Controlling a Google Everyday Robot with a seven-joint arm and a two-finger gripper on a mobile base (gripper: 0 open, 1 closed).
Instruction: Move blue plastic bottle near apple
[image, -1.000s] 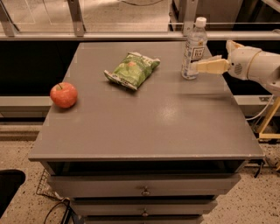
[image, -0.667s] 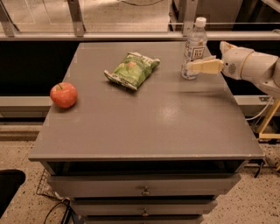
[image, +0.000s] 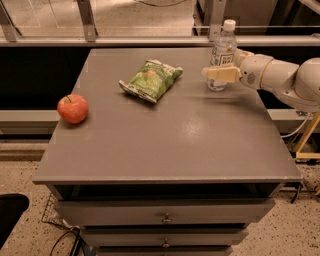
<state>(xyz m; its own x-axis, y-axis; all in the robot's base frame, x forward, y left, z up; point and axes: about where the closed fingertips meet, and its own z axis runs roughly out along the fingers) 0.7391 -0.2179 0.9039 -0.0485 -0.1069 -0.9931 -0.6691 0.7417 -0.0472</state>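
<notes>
Tabletop: end effector around bottle

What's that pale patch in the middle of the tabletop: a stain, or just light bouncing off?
Camera view: it looks like glare, a soft sheen on the table in front of the green snack bag. The light is warm and dim, with a faint shadow under the apple. The gripper is at the blue plastic bottle, far right.
</notes>
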